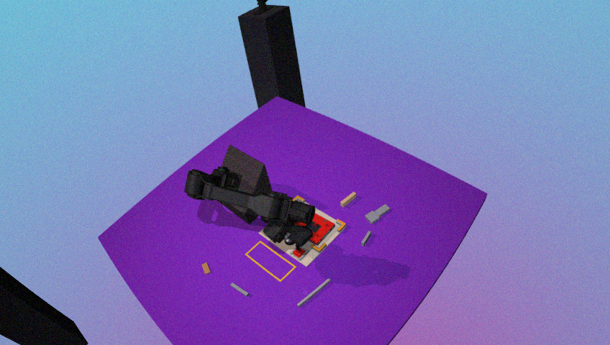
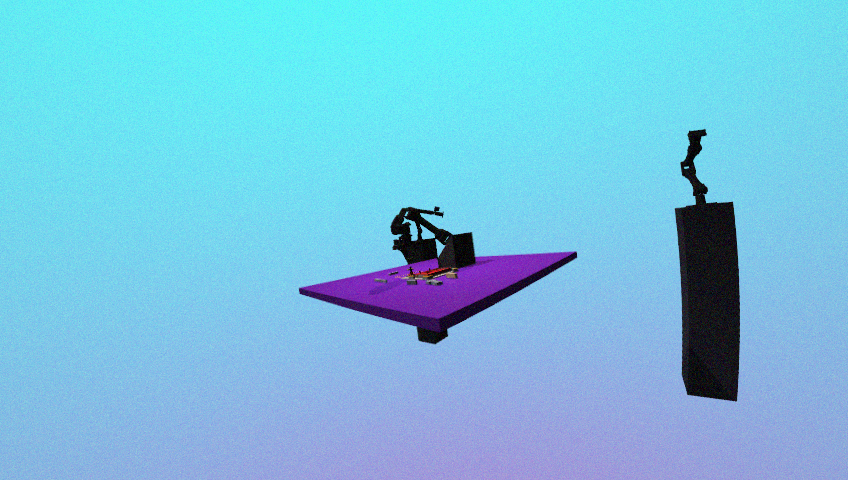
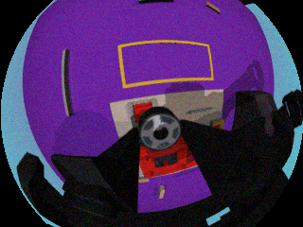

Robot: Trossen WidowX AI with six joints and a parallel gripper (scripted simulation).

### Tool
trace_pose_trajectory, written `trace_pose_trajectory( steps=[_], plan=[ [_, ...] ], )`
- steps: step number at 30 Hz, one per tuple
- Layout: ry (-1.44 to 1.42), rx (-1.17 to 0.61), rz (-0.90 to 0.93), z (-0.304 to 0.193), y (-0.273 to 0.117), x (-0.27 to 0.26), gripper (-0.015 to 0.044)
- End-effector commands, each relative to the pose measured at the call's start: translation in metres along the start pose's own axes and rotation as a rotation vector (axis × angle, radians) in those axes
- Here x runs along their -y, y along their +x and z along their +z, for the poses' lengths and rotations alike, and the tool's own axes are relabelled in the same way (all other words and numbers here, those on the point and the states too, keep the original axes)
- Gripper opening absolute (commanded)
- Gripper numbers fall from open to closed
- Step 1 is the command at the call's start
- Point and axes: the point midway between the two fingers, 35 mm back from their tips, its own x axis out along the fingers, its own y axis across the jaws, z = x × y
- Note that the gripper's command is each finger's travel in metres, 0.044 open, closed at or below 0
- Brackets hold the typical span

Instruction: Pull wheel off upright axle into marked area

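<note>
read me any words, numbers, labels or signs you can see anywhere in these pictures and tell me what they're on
No readable text in any view.
Beige base plate: a faint dark mark beside the wheel held in the gripper, too blurred to read or to say that it is lettering.
Yellow outline on the purple table: a plain rectangle, no writing.
Loose grey and tan bars: blank.

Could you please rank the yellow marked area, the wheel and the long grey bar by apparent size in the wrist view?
1. Yellow marked area
2. Wheel, though nearness to the camera inflates it
3. Long grey bar, thin

The end effector grips the wheel.
</note>
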Motion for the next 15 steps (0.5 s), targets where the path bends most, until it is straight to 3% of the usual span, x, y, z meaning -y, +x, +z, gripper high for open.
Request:
trace_pose_trajectory(
  steps=[1, 15],
  plan=[
    [0.002, 0.000, 0.009, 0.012, -0.003, 0.004, 0.0000],
    [0.003, -0.001, 0.011, 0.046, -0.006, 0.026, 0.0000]
  ],
)
